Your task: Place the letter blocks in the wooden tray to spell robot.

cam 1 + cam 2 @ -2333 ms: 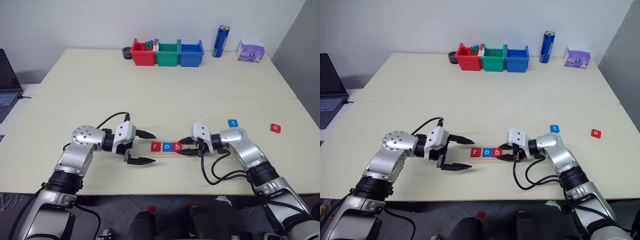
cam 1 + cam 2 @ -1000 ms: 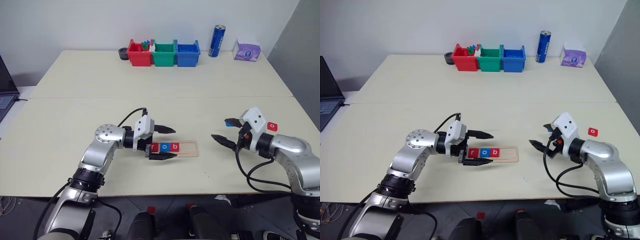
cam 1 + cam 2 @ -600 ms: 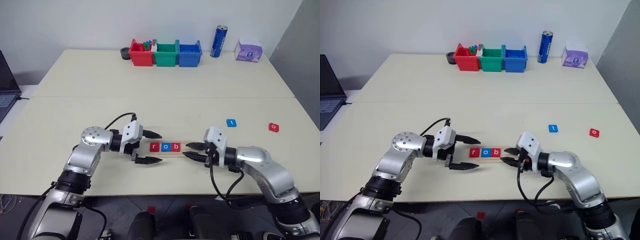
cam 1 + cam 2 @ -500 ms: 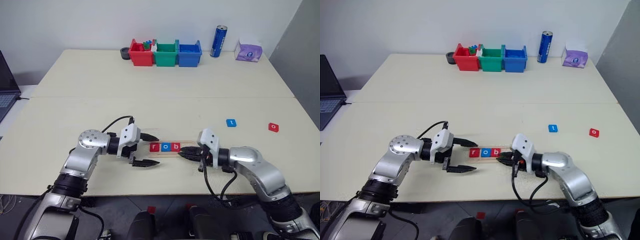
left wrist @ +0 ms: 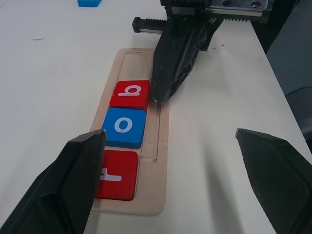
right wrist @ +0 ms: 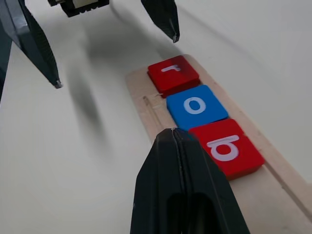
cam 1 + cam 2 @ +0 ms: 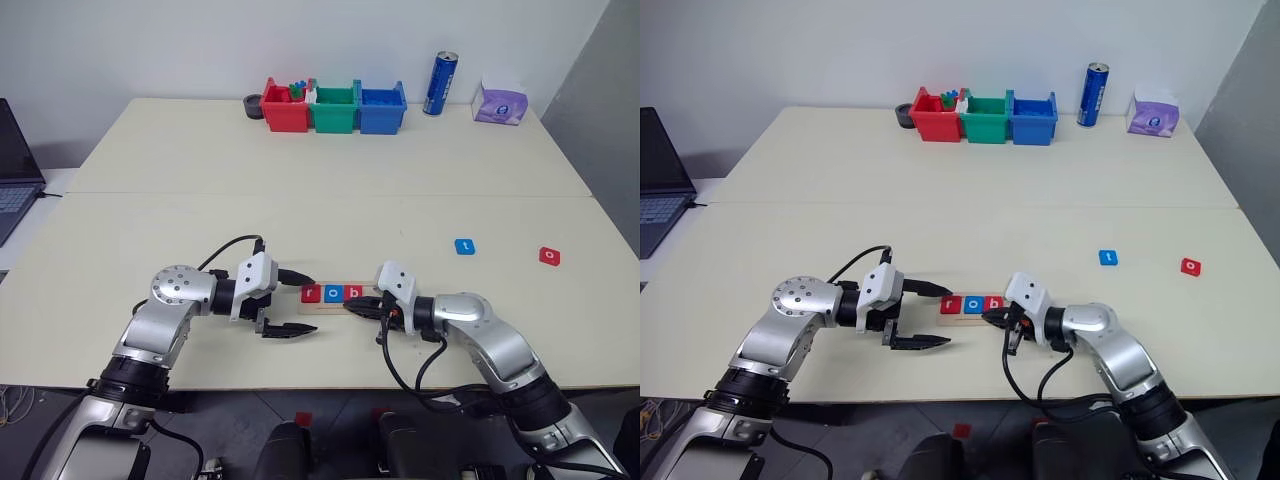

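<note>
The wooden tray [image 7: 340, 296] lies on the worktop [image 7: 320, 190] near its front edge, holding three letter blocks in a row: red r [image 7: 310, 294], blue o block [image 7: 331, 294] and red b [image 7: 351, 294]. Its right-hand slots are free, apparently for the two remaining letters. These lie well apart to the right: a blue t [image 7: 463, 246] and, farther out, a red o block [image 7: 549, 256].

The right gripper [image 7: 358, 306] has its jaws pressed together, empty, with the tip at the tray's near rim just beside the b; it probably serves as a pusher to square the tiles or tray, though contact cannot be confirmed. The left gripper [image 7: 296, 303] hovers at the tray's left end, jaws wide apart, straddling the line of the strip, seemingly to steady it.

Plastic bins [image 7: 333, 106], a can [image 7: 439, 84] and a tissue pack [image 7: 500, 102] stand at the far edge.
</note>
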`<state>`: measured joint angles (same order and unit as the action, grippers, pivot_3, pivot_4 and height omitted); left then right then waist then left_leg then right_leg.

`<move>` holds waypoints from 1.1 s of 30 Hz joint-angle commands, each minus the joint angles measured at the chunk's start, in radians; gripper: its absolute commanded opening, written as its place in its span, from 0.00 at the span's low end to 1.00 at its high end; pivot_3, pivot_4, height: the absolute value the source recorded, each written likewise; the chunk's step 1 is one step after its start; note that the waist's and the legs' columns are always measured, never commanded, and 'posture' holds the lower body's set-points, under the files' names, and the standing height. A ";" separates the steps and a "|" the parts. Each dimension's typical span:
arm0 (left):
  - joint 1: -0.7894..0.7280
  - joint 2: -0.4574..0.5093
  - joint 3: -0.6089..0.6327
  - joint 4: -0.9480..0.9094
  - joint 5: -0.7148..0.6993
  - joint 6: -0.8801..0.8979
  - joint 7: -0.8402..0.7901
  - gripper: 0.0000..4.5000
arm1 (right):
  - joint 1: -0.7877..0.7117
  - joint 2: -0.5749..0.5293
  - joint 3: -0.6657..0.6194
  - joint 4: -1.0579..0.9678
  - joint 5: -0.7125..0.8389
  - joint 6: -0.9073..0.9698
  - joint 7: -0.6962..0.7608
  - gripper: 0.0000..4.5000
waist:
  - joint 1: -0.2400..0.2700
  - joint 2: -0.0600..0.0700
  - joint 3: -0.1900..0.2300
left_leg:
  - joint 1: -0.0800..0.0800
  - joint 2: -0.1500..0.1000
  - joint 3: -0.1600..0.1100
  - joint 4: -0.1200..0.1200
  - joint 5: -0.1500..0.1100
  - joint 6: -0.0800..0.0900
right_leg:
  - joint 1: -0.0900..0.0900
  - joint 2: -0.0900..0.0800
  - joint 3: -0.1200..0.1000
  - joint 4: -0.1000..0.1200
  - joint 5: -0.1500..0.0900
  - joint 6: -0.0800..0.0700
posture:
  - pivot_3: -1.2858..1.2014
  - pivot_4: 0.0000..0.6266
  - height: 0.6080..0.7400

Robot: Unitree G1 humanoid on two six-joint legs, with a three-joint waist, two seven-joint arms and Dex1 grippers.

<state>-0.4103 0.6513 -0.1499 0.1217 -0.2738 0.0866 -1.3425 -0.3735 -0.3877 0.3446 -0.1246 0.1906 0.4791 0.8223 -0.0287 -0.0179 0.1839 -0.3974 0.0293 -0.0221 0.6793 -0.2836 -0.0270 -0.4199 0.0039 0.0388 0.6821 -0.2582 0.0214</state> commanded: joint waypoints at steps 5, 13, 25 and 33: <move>-0.030 -0.007 0.008 -0.020 -0.011 -0.004 0.005 1.00 | -0.017 0.019 -0.010 0.019 -0.023 -0.048 -0.015 0.01 | 0.000 0.000 0.000 | 0.000 0.000 0.000 0.000 0.000 0.000 | 0.000 0.000 0.000 0.000 0.000 0.000 | 0.52 0.24 1.00; -0.038 -0.014 0.008 -0.014 -0.007 -0.005 0.010 1.00 | -0.022 0.011 -0.027 0.031 -0.030 -0.065 -0.016 0.01 | 0.000 0.000 0.000 | 0.000 0.000 0.000 0.000 0.000 0.000 | 0.000 0.000 0.000 0.000 0.000 0.000 | 0.52 0.24 1.00; -0.117 -0.068 0.010 0.019 -0.013 0.013 0.046 1.00 | -0.020 -0.121 -0.387 -0.328 0.302 0.391 -0.062 0.01 | 0.004 0.000 0.000 | 0.000 -0.001 -0.001 0.000 0.000 0.000 | 0.000 -0.001 -0.001 0.000 0.000 0.000 | 0.52 0.24 1.00; -0.199 -0.217 -0.037 -0.022 0.006 0.073 0.149 1.00 | 0.057 -0.151 -0.589 -0.307 0.195 0.434 -0.353 0.43 | 0.003 0.000 0.000 | -0.001 -0.001 0.000 0.000 0.000 0.000 | 0.000 -0.001 0.000 0.000 0.000 0.000 | 0.52 0.24 1.00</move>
<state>-0.5916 0.4425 -0.1723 0.1338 -0.2742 0.1646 -1.2178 -0.3299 -0.5260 -0.2061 -0.4188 0.4252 0.9278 0.5259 -0.0260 -0.0182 0.1836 -0.3985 0.0281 -0.0218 0.6792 -0.2836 -0.0270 -0.4195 0.0025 0.0396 0.6819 -0.2582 0.0215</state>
